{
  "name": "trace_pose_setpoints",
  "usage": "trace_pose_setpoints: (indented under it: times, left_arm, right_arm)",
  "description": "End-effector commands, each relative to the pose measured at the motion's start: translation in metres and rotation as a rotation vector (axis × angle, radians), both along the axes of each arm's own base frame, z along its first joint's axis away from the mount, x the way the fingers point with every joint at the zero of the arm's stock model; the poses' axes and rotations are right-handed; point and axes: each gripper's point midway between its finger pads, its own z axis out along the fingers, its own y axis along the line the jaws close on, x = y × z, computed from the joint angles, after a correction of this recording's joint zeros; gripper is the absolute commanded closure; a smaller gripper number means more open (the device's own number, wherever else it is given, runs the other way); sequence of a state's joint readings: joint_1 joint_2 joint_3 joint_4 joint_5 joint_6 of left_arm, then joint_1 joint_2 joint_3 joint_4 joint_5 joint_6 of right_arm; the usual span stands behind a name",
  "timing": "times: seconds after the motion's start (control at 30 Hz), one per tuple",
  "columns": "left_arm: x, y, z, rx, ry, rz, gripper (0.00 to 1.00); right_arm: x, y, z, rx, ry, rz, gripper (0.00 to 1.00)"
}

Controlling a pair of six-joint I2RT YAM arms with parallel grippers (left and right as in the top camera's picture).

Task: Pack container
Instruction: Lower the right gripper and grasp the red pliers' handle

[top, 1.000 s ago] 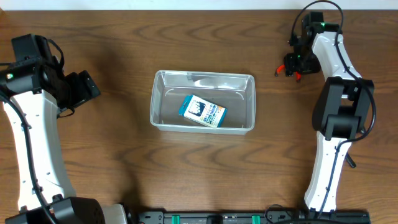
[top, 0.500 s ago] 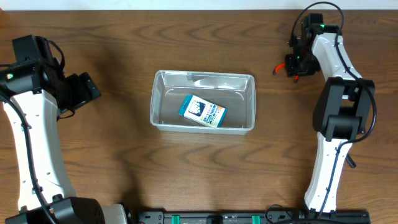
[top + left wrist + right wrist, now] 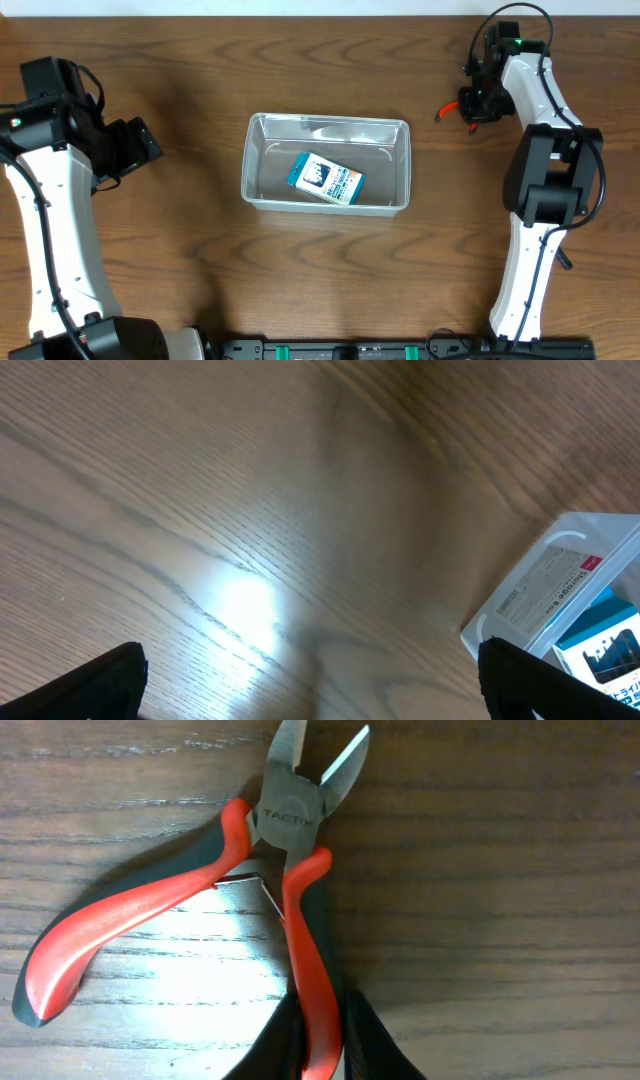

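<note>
On the glossy wood-grain table (image 3: 200, 60), cutters (image 3: 290, 815) are clamped by one handle in the right gripper (image 3: 320, 1042), right of the container (image 3: 330, 120); the left gripper (image 3: 315, 685) is held wide.

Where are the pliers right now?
Overhead view: the pliers lie far right on the table, right of the container, one handle in the right claw.

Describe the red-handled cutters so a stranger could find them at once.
From the clear container in the middle of the table, look right and toward the far edge, beside the right arm. The cutters lie there, one handle held in the right gripper. Their red-and-black handles and short steel blades set them apart from the blue-and-white box in the container.
</note>
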State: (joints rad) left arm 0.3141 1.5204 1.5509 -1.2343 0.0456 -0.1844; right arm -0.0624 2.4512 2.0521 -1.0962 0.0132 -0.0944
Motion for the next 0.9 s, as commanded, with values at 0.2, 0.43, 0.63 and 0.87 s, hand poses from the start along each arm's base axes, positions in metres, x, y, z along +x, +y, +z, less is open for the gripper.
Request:
trace_pose_setpoints:
  times: [0.2, 0.43, 0.63, 0.87]
  left_arm:
    - [0.000, 0.001, 0.002, -0.001, -0.003, 0.016, 0.02]
    - [0.000, 0.001, 0.002, -0.001, -0.003, 0.016, 0.02]
    - [0.000, 0.001, 0.002, -0.001, -0.003, 0.015, 0.02]
    - [0.000, 0.001, 0.002, -0.001, -0.003, 0.015, 0.02]
  right_arm:
    - [-0.016, -0.002, -0.031, -0.008, 0.077, -0.006, 0.99]
    - [0.005, 0.016, 0.023, 0.074, -0.052, 0.010, 0.99]
    - [0.021, 0.042, 0.114, 0.059, -0.258, 0.133, 0.99]
    - [0.012, 0.110, 0.190, 0.042, -0.421, 0.410, 0.99]
